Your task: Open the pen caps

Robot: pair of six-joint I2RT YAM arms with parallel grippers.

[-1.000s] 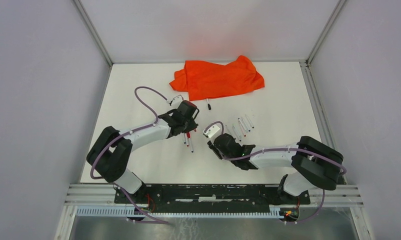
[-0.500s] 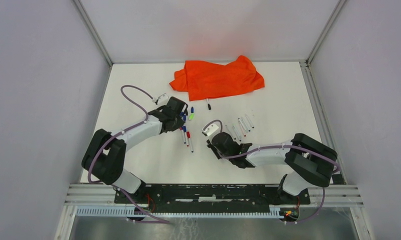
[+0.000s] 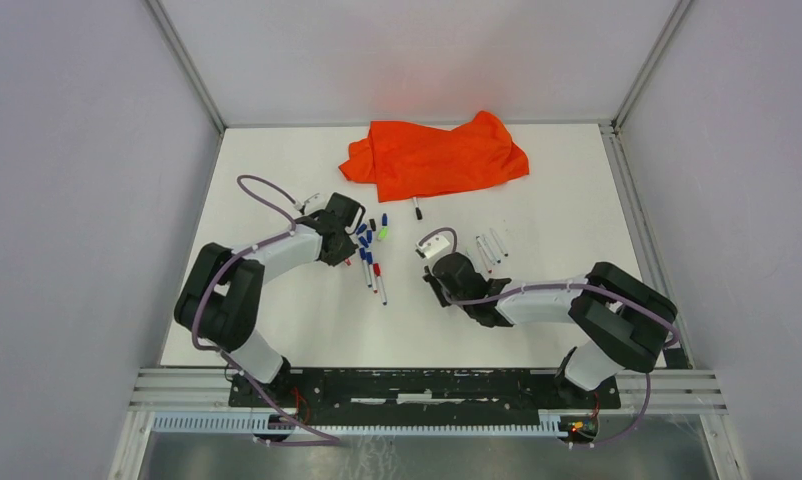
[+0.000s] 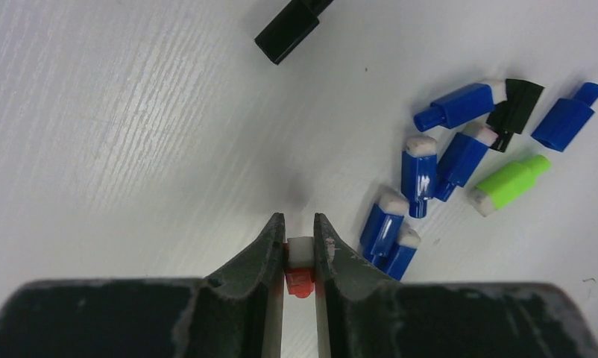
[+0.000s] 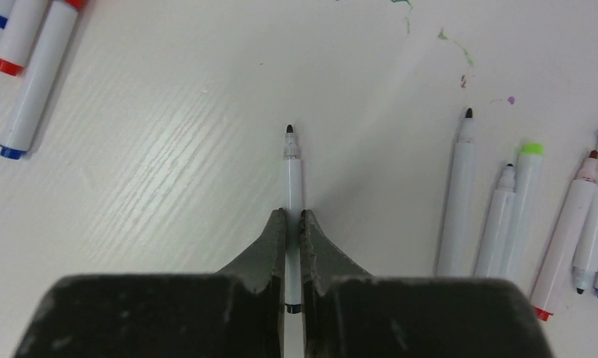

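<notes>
My left gripper (image 4: 300,224) is shut on a red pen cap (image 4: 300,257) with a white end, low over the white table. Just right of it lie loose pen caps: several blue ones (image 4: 419,168), a green one (image 4: 511,183) and a black one (image 4: 285,33). In the top view this cap pile (image 3: 369,237) sits beside the left gripper (image 3: 343,224). My right gripper (image 5: 293,216) is shut on a thin white pen barrel (image 5: 292,171) with a bare black tip pointing away. It shows in the top view near the table's middle (image 3: 439,262).
A crumpled orange cloth (image 3: 432,155) lies at the back. Capped pens (image 3: 374,280) lie between the arms. A row of uncapped pens (image 5: 505,216) lies right of the right gripper. One black pen (image 3: 417,210) rests near the cloth.
The left arm swung left, from above the capped pens to beside the cap pile. The right jaws closed onto the pen barrel, and that gripper shifted slightly away from the bases.
</notes>
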